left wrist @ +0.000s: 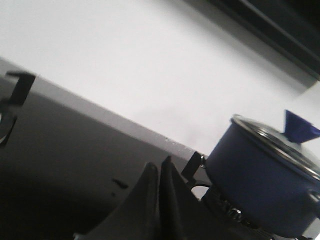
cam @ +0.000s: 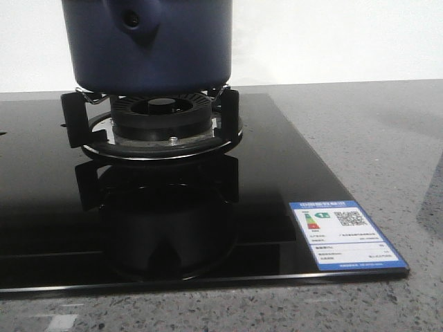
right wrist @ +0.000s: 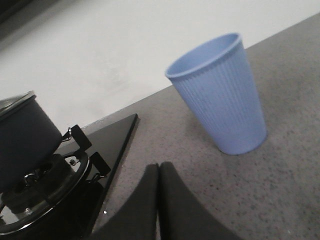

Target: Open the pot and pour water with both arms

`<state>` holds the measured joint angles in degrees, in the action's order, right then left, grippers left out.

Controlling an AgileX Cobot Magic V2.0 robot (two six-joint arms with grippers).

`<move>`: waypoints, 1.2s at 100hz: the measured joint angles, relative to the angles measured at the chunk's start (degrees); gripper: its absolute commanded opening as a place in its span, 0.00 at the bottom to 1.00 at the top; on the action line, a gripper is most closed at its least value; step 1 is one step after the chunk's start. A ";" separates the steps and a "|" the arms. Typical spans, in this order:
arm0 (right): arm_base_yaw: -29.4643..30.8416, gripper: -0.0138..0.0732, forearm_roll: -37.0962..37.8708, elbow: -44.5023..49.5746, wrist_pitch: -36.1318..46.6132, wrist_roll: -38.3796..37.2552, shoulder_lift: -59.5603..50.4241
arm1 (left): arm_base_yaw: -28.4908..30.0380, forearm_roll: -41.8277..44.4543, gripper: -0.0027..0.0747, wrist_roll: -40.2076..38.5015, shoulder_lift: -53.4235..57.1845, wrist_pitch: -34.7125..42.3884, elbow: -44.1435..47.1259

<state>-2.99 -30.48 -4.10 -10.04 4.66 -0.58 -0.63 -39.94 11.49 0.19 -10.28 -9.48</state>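
The dark navy-blue pot (cam: 149,45) stands on the black burner grate (cam: 83,121) of the hob; its teardrop handle mount with a small hole (cam: 133,21) faces the front camera. In the left wrist view the pot (left wrist: 260,185) carries a glass lid (left wrist: 275,142) with a blue knob (left wrist: 299,127). My left gripper (left wrist: 159,167) is shut and empty, a little short of the pot over the dark hob. My right gripper (right wrist: 158,167) is shut and empty above the grey counter, apart from the pot (right wrist: 20,140) and from a pale blue ribbed cup (right wrist: 220,95).
The black glass hob (cam: 277,173) bears a blue energy label (cam: 346,235) at its front right corner. Grey speckled counter (cam: 387,138) lies to its right. A white wall (cam: 332,41) runs behind. A second grate (left wrist: 12,100) shows in the left wrist view.
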 measured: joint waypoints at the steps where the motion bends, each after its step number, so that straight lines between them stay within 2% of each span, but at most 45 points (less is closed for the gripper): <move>1: 0.00 0.10 0.60 -0.75 -0.30 0.00 0.00 | 0.00 0.26 0.01 0.44 0.00 -0.42 -1.06; 18: 0.00 0.10 8.90 -12.16 -9.37 0.46 3.80 | 0.00 4.04 0.01 10.66 -5.61 -12.81 -15.13; 34: -0.29 0.10 14.11 -23.70 -18.44 0.71 13.05 | 0.00 4.88 0.01 16.01 -14.68 -23.80 -27.72; 47: -2.29 0.10 14.93 -29.91 -22.54 1.78 19.39 | -0.70 4.51 0.01 17.16 -19.22 -26.09 -33.85; 59: -4.59 0.12 15.16 -32.71 -24.30 2.29 22.53 | -0.82 3.43 0.02 17.59 -20.62 -26.32 -35.24; 66: -5.47 0.20 15.25 -33.43 -24.87 2.38 23.42 | -0.82 2.58 0.08 17.59 -20.74 -26.45 -35.28; 71: -5.78 0.32 15.25 -33.70 -25.22 2.42 23.74 | -0.82 1.65 0.15 18.05 -20.74 -26.59 -35.28; 73: -5.94 0.36 15.25 -33.70 -25.21 2.42 23.82 | -0.82 1.13 0.19 18.49 -20.74 -26.59 -35.38; 78: -6.08 0.52 15.25 -33.79 -25.34 2.42 23.96 | -0.82 -0.44 0.30 20.02 -20.74 -26.69 -35.49; 83: -6.08 0.65 15.25 -33.79 -25.55 2.42 23.96 | -0.82 -2.31 0.44 21.74 -20.74 -26.67 -35.49; 88: -6.08 0.73 15.29 -33.79 -25.70 2.42 23.96 | -0.82 -4.44 0.55 23.76 -20.74 -26.67 -35.49; 95: -6.08 0.76 15.29 -33.79 -25.70 2.51 23.96 | -0.99 -7.26 0.62 26.18 -21.01 -26.67 -35.58; 120: -6.08 0.76 15.29 -33.79 -25.70 2.51 23.96 | -9.52 -11.23 0.58 34.58 -25.56 -25.10 -35.61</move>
<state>-9.07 -15.19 -37.89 -35.74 7.18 23.38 -10.15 -51.17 46.07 -25.37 -35.38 -45.10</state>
